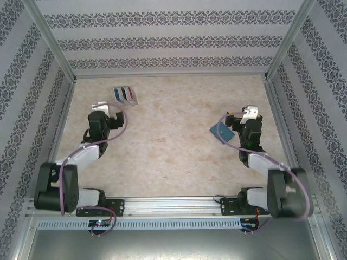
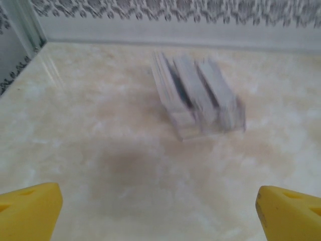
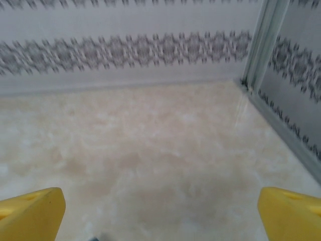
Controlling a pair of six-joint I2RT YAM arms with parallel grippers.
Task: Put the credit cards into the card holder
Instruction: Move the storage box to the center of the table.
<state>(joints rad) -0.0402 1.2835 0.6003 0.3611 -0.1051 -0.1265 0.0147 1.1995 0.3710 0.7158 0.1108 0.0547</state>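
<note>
The rack comes through smeared on my left wrist view; overhead its credit cards are too small to read. Well right of the rack, the right arm covers part of the card holder.

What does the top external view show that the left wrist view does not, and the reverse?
Top external view: the teal card holder next to the right arm, the left arm, and blue, red and dark credit cards standing in the rack. Left wrist view: the left hand's yellow fingertips, wide apart, and the rack's grey ridged side, blurred. Both: the rack, the marbled table and the patterned wall.
</note>
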